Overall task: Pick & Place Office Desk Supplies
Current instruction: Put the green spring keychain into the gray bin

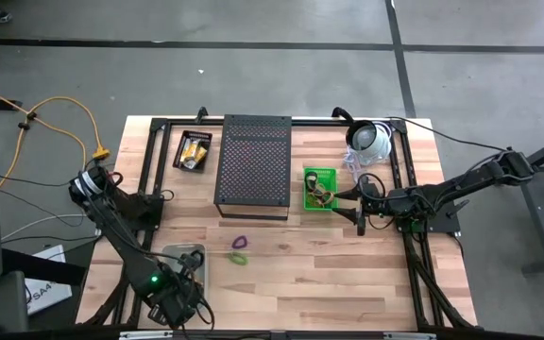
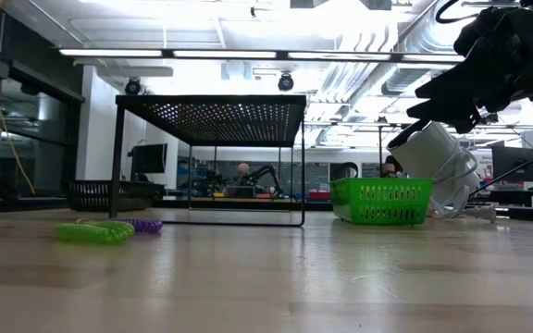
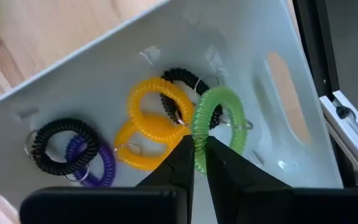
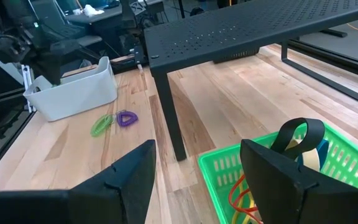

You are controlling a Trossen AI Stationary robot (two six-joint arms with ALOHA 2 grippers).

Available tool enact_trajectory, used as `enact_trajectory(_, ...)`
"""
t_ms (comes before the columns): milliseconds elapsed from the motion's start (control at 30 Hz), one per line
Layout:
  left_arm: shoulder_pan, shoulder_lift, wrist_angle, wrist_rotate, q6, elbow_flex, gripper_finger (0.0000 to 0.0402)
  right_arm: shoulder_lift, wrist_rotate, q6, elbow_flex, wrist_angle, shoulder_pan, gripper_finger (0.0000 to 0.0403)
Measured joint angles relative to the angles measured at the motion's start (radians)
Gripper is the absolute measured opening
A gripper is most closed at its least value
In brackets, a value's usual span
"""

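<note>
Left gripper [image 3: 199, 163] pinches a green coil loop [image 3: 211, 124] between narrow fingers, over the white bin [image 3: 253, 56]; yellow [image 3: 154, 127], black [image 3: 58, 144] and purple [image 3: 98, 167] loops lie in the bin just beyond it. Right gripper [image 4: 197, 174] part open, holding nothing, green basket [image 4: 347, 168] right under it. Loose green loop [image 4: 101, 125] and purple loop [image 4: 127, 118] on worktop, well ahead of the right gripper.

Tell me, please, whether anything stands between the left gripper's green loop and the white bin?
Nothing visible does: the left gripper holds the green loop right over the white bin, above the yellow loops lying in it.
</note>
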Motion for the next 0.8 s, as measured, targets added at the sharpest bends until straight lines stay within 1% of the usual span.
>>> enact_trajectory(233, 0.000, 0.000, 0.000, -0.001, -0.004, 0.000, 0.0029, 0.000, 0.000, 0.000, 0.000, 0.000, 0.000, 0.0223)
enact_trajectory(533, 0.000, 0.000, 0.000, -0.001, -0.012, 0.000, 0.0070, 0.000, 0.000, 0.000, 0.000, 0.000, 0.000, 0.0223)
enact_trajectory(800, 0.000, 0.000, 0.000, -0.001, -0.012, 0.000, 0.0073, 0.000, 0.000, 0.000, 0.000, 0.000, 0.000, 0.0223)
